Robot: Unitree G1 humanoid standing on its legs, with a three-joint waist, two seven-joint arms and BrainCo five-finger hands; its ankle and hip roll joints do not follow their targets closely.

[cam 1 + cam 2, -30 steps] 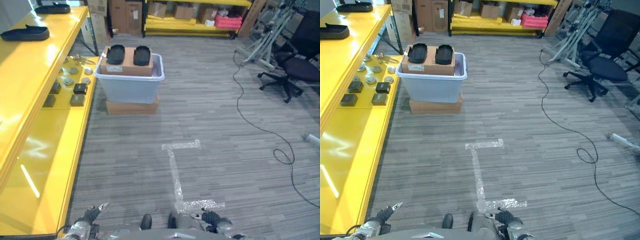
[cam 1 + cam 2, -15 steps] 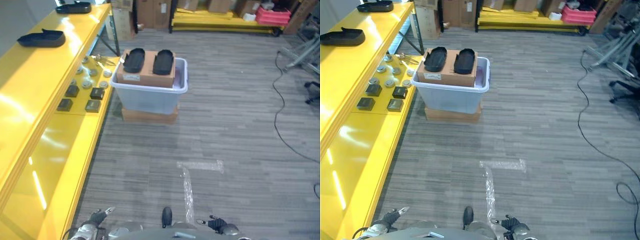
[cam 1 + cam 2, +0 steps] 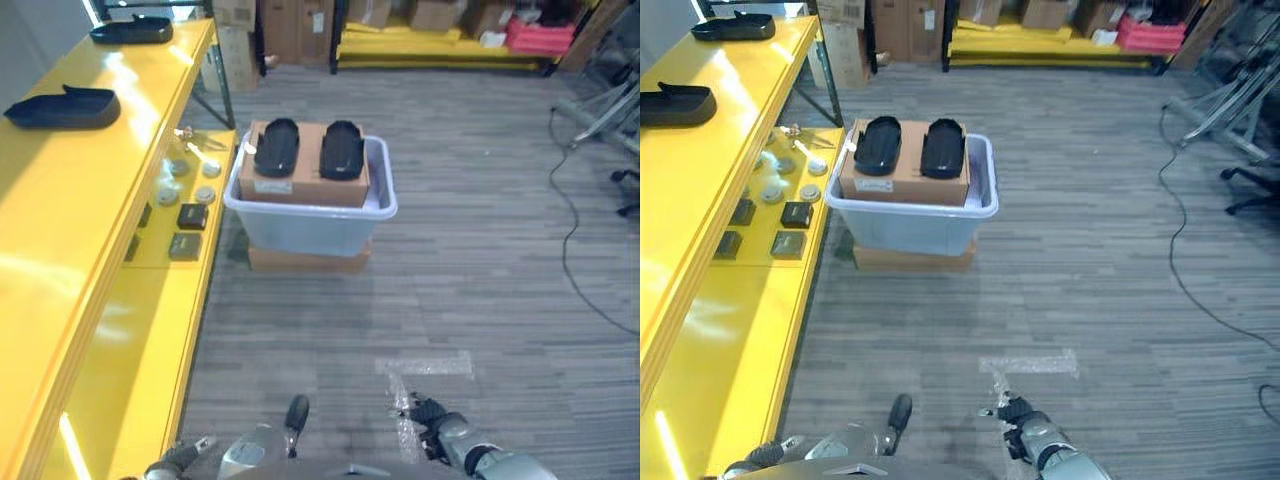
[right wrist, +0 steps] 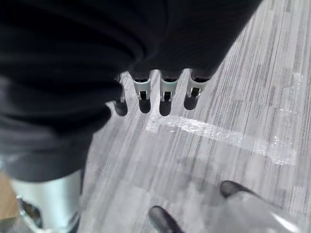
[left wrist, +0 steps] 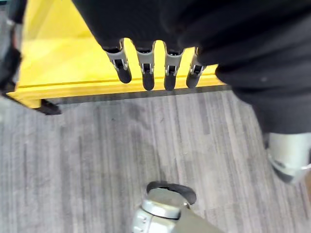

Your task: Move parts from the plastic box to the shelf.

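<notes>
A clear plastic box (image 3: 310,215) stands on the floor beside the yellow shelf (image 3: 60,230). A cardboard box (image 3: 305,180) rests across its top with two black moulded parts (image 3: 276,148) side by side on it. Two similar black parts (image 3: 62,105) lie on the shelf's top level. Small dark blocks (image 3: 185,245) and round pieces (image 3: 170,185) sit on the lower level. My left hand (image 3: 175,460) hangs low by the shelf's edge, fingers (image 5: 146,73) straight and holding nothing. My right hand (image 3: 1025,425) is low over the floor, its fingers (image 4: 163,97) straight and holding nothing.
The plastic box sits on a flat cardboard carton (image 3: 308,260). Silver tape marks (image 3: 430,365) lie on the grey floor ahead of me. A black cable (image 3: 570,230) runs along the right. A far yellow rack (image 3: 420,40) holds cartons; a metal frame (image 3: 1230,90) stands at right.
The whole picture has shifted, so the camera has moved; the plastic box now appears nearer the centre. Both hands stay low at the bottom edge, holding nothing.
</notes>
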